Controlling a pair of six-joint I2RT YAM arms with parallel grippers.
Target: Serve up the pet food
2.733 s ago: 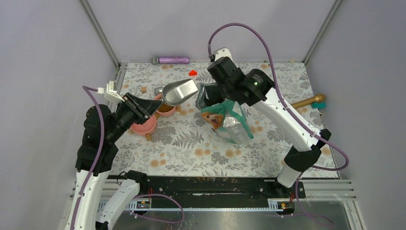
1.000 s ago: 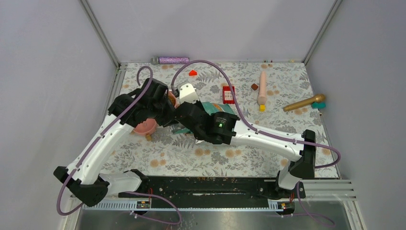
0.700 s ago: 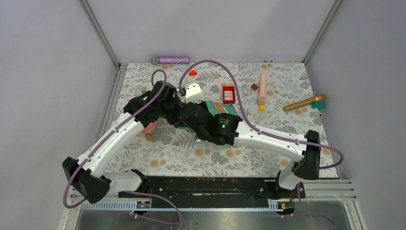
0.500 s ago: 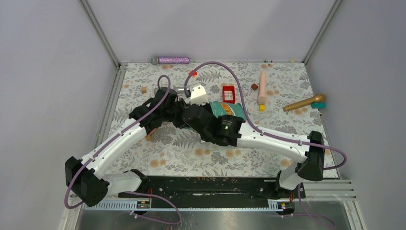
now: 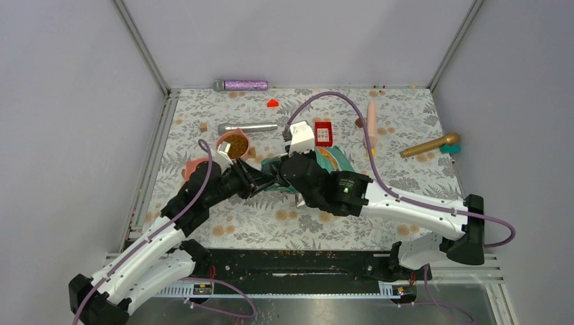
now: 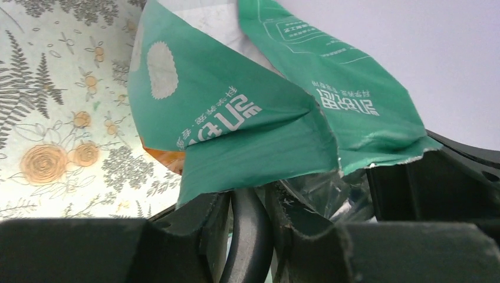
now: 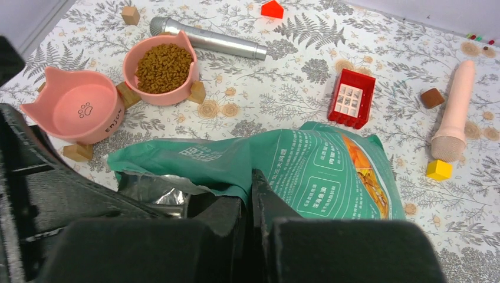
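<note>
Arms drawing nearer since earlier; bag (image 7: 330,171) now held up, tilted. Left gripper (image 6: 249,206) holding scoop in it, right gripper (image 7: 247,197) pinching its mouth edge. Pet food (image 7: 164,68) sitting in pink bowl (image 7: 127,68). Keeping mouth lifted, avoiding spill.

Red brick (image 7: 352,97), silver microphone (image 7: 206,40)

Both arms stretch inward, left pincer (image 5: 265,183) and right pincer (image 5: 281,175) clamped, nearly meeting.
</note>
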